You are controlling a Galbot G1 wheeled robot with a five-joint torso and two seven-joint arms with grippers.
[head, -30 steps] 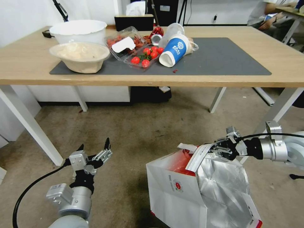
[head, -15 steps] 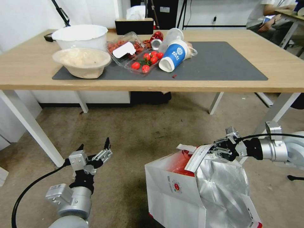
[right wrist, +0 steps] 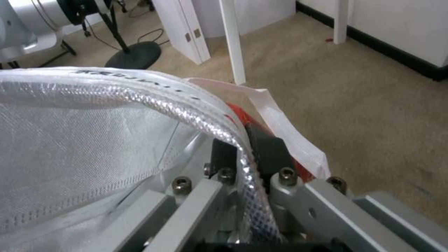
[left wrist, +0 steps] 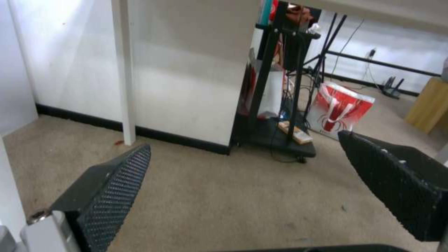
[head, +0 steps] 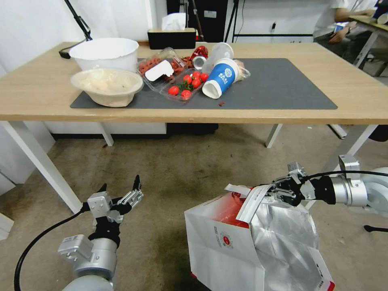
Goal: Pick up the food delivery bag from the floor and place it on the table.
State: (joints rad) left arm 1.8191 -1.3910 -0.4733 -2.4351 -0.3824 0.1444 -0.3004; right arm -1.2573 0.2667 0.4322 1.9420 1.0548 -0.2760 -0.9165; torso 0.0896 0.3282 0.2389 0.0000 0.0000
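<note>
The food delivery bag (head: pixel 226 242) hangs at the lower right of the head view, white with a red outer panel, foil lining and a small red logo. My right gripper (head: pixel 275 193) is shut on the bag's top edge beside a white strap handle (head: pixel 252 200). The right wrist view shows the bag's edge (right wrist: pixel 219 129) pinched between the fingers (right wrist: pixel 268 150), with the floor (right wrist: pixel 373 105) beyond. My left gripper (head: pixel 121 189) stands open over the floor (head: pixel 169 169) at the lower left, holding nothing; its pads (left wrist: pixel 117 189) are spread wide. The table (head: pixel 32 97) stretches across the top.
On the table's dark mat (head: pixel 283 85) lie two bowls (head: pixel 107 85), a clear box of tomatoes (head: pixel 184 83) and a tipped blue-and-white cup (head: pixel 220 76). White table legs (head: pixel 40 165) flank the floor. A red-and-white bag (left wrist: pixel 338 112) and black stand (left wrist: pixel 275 87) are farther off.
The whole picture has shifted, with the table lower in view and the floor's span smaller, so the camera has moved. The right gripper keeps its hold on the bag. The left arm is unchanged.
</note>
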